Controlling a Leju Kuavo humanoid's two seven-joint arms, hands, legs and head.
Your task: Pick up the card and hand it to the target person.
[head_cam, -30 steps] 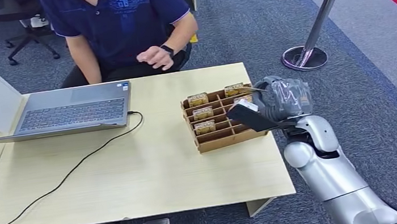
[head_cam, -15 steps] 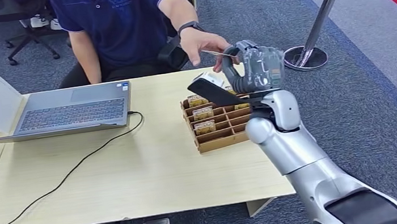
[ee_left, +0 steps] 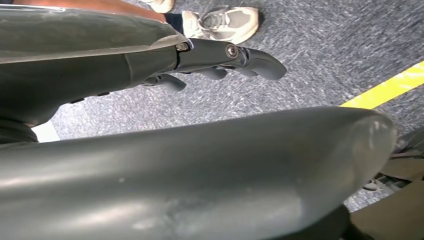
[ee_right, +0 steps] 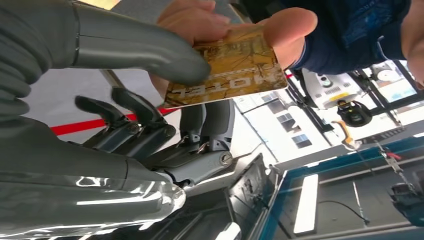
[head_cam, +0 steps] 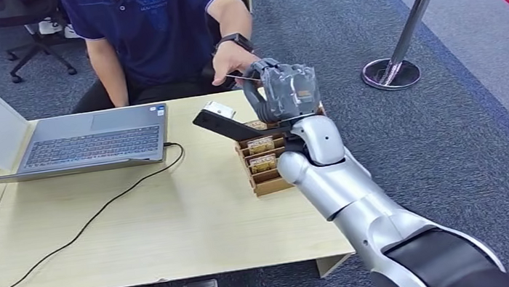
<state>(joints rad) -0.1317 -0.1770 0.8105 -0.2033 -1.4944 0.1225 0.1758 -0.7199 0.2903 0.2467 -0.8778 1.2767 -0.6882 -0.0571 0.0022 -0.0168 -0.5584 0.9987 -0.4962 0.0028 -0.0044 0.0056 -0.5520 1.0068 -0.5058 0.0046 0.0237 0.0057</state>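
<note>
In the head view, the right hand [head_cam: 282,92] is raised over the far right part of the desk [head_cam: 173,219], above a wooden compartment tray [head_cam: 264,171] that holds several small yellow-brown packets. A person [head_cam: 156,24] in a dark blue shirt sits on the far side and stretches a hand [head_cam: 231,62] to the robot's hand, where the thin edge of the card [head_cam: 238,78] shows between them. An open laptop [head_cam: 94,140] lies on the far left of the desk, with a black cable running toward the near edge.

In the left wrist view, the left hand [ee_left: 220,55] hangs over blue carpet, its dark fingers held out nearly straight and empty.

In the right wrist view, the golden card [ee_right: 235,65] is pinched between the right hand's thick grey thumb and its darker fingers [ee_right: 200,125], while the person's thumb and fingers grip the card's other end.
</note>
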